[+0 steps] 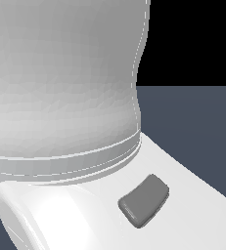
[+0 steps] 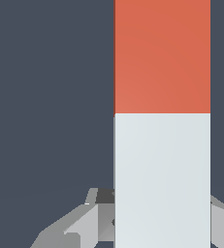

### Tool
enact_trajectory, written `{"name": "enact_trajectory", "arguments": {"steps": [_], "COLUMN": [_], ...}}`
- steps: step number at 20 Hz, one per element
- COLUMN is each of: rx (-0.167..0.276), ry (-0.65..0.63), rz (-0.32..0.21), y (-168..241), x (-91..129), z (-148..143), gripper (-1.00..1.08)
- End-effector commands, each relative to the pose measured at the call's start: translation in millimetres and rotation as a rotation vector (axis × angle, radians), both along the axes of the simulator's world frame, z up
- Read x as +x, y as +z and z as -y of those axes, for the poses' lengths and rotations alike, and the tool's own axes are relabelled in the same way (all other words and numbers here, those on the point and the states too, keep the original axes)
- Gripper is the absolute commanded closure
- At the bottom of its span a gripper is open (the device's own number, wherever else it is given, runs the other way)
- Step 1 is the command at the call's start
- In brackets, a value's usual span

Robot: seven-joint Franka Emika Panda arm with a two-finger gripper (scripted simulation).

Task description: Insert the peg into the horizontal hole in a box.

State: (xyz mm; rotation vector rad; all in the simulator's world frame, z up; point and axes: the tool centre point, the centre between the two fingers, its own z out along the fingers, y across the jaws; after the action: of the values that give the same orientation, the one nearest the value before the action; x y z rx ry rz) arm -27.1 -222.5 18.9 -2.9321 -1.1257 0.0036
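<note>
Peg (image 2: 162, 121) filled the wrist view's right half, red-orange above pale grey, with tool (image 2: 157, 220) fingers flanking its grey end, apparently clamped on it, while box and hole were out of view, so insertion looked entirely outstanding.

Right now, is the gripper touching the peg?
Cannot tell. In the wrist view the peg fills the space between the grey fingers, hiding where they would meet. The exterior view shows only the arm.
</note>
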Motion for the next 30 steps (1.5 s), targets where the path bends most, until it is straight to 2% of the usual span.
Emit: {"name": "enact_trajectory", "arguments": {"steps": [1,9,18,24,30], "rx": [0.0,0.0,-0.001,0.0,0.0], "ry": [0.024,0.203,0.468,0.556,0.575], "rz": [0.002,0.003,0.003,0.002,0.002], "y": [3,21,48,57,59], "x": [1,-2,-26,-39,-42], "z": [-8,-61,-138,-162,-167], "gripper": [1.08,1.08,1.08,1.08,1.08]}}
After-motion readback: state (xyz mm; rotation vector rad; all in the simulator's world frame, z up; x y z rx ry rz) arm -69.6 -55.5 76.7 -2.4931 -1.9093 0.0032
